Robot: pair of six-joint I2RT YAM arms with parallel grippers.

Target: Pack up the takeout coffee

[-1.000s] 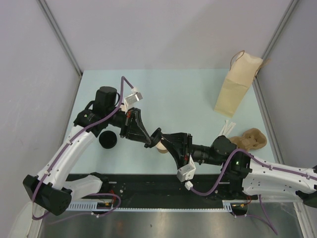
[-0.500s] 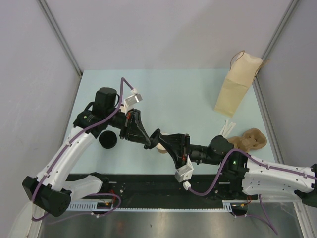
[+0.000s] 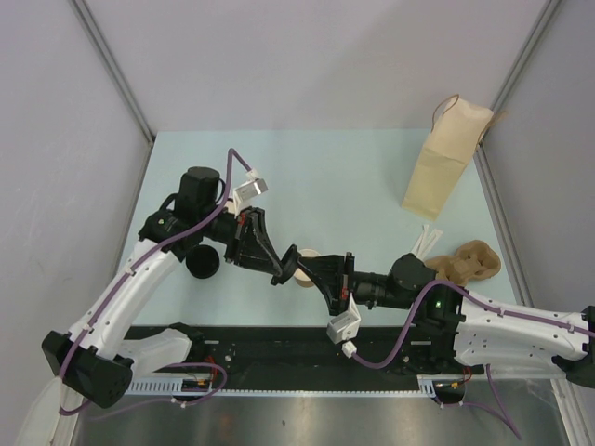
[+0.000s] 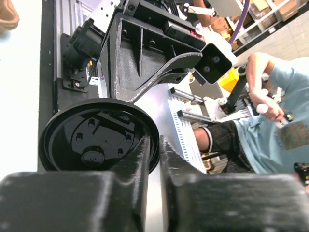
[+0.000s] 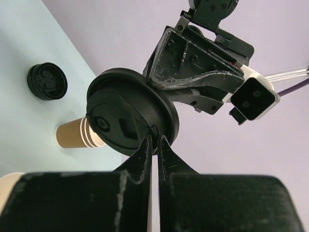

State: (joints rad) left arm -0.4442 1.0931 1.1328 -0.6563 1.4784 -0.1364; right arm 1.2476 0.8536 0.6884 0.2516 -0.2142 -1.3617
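As the table [image 3: 353,177] is read from its left side, a loose black lid [image 3: 203,263] is found lying flat beside the left arm, with no cup under it. Next the left end effector [image 3: 279,270] is seen, its fingers nearly pressed together on the rim of a second lid [image 5: 129,117], which is held on edge above the table, near the middle of its near side. The same lid is pinched at another part of its rim by the right end effector [image 5: 154,140], whose fingers are drawn tight, so it is gripped from two sides at once. Close beneath it tan paper cups [image 5: 77,134] rest on the table, apparently nested in a stack and uncapped. Further right the pulp tray [image 3: 474,258] lies partly hidden by the right arm, and no cup can be made out in it. The paper bag [image 3: 444,167] stands at the far right, well apart from the cups. The task is judged to be at an early stage: a lid is in hand, but capping, loading and bagging are all left, and the bag's inside cannot be seen.
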